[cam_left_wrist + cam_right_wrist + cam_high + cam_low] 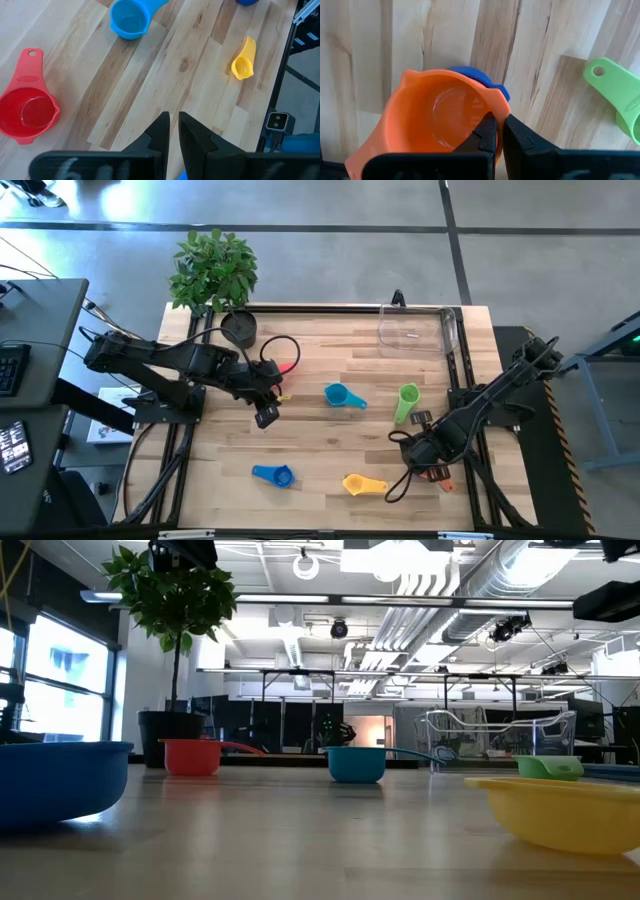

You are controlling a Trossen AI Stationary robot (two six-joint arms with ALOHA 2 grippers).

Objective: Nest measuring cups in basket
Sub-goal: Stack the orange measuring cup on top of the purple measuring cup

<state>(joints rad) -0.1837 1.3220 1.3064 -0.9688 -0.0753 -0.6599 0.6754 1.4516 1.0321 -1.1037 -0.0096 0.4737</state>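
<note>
The orange measuring cup [435, 127] is pinched by its rim in your right gripper [496, 131] at the table's near right, over a dark blue cup [485, 82]. Your left gripper [172, 131] hangs pressed together at the far left, beside the red cup [27, 107]. Teal [337, 395], green [406, 401], blue [272, 475] and yellow [361, 485] cups lie scattered; the basket [418, 331] sits far right
</note>
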